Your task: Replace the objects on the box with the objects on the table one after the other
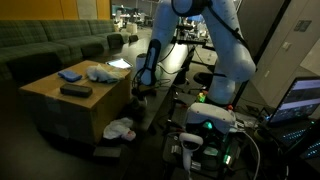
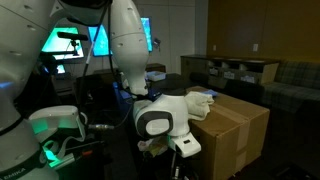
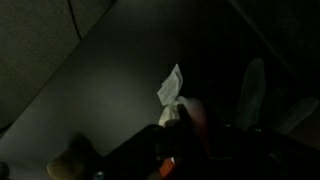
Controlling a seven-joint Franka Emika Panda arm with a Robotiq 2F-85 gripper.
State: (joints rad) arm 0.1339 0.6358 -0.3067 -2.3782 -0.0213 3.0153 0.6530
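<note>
Box (image 1: 60, 105): blue cloth (image 1: 68, 75), white cloth (image 1: 100, 72), black block (image 1: 75, 90) on top. Gripper (image 1: 141, 88) low at its 3 o'clock; nearly closed; cannot tell whether opening or pinching. Step, likely: mid-swap. Next calls for a sure grasp.

— Where is the box (image 1: 58, 115)?
— I see it left of centre in an exterior view. On its top, a cloth (image 1: 68, 75) lies behind a flat block (image 1: 75, 90); a second cloth (image 1: 100, 72) lies right of them.
</note>
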